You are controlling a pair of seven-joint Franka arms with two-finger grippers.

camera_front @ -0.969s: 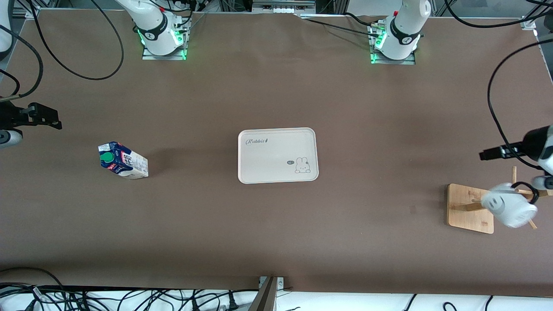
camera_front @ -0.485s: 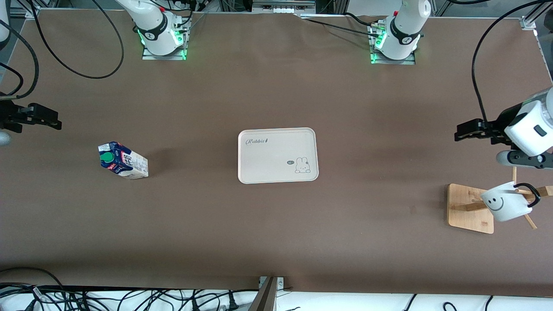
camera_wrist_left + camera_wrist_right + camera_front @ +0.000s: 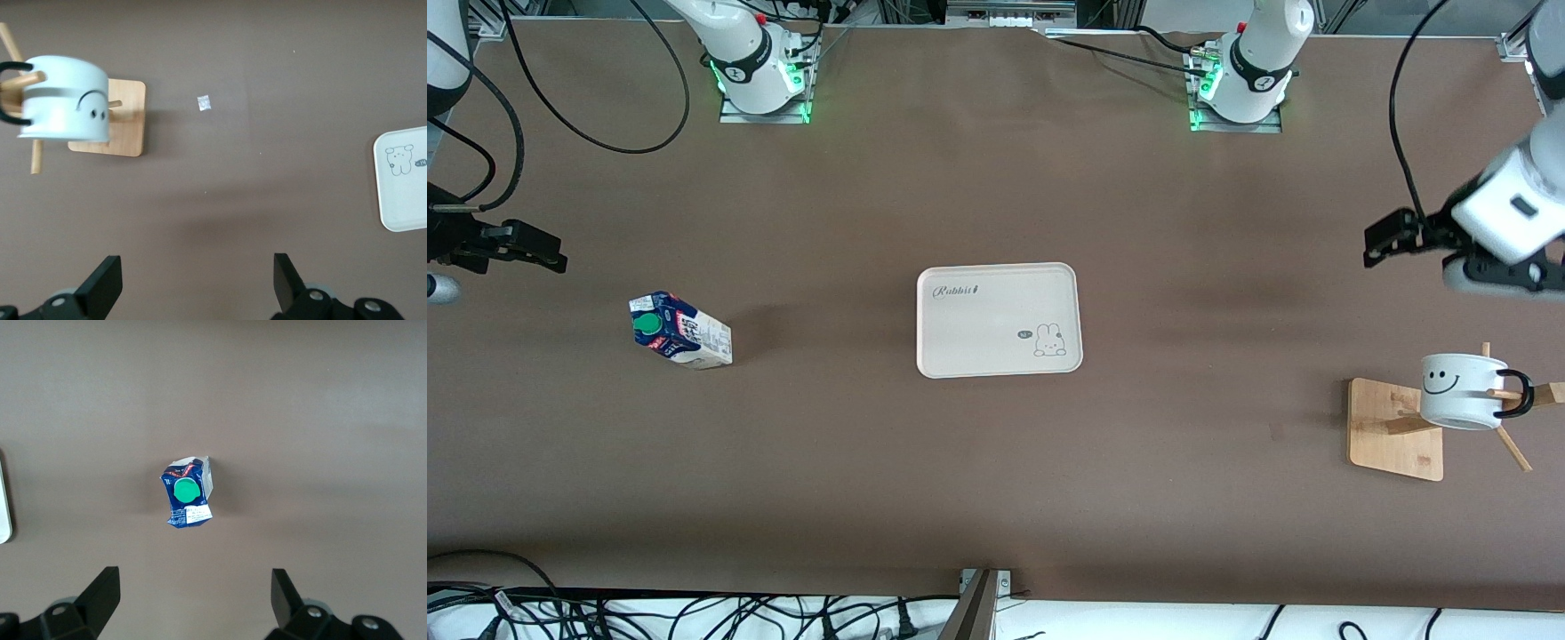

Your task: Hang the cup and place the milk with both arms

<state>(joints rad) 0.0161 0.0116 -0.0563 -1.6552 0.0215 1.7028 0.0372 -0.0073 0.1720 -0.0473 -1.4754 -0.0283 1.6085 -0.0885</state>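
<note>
In the front view, the cup (image 3: pixel 1463 404) is seen hung on the rack (image 3: pixel 1396 430); the milk (image 3: pixel 680 331) stands toward the right arm's end. The left gripper (image 3: pixel 1385 240) and right gripper (image 3: pixel 543 252) are empty. In the wrist views, both are seen spread open.

Robotics lab, bolted arm bases (image 3: pixel 763 84), loose cables (image 3: pixel 694 613)
</note>
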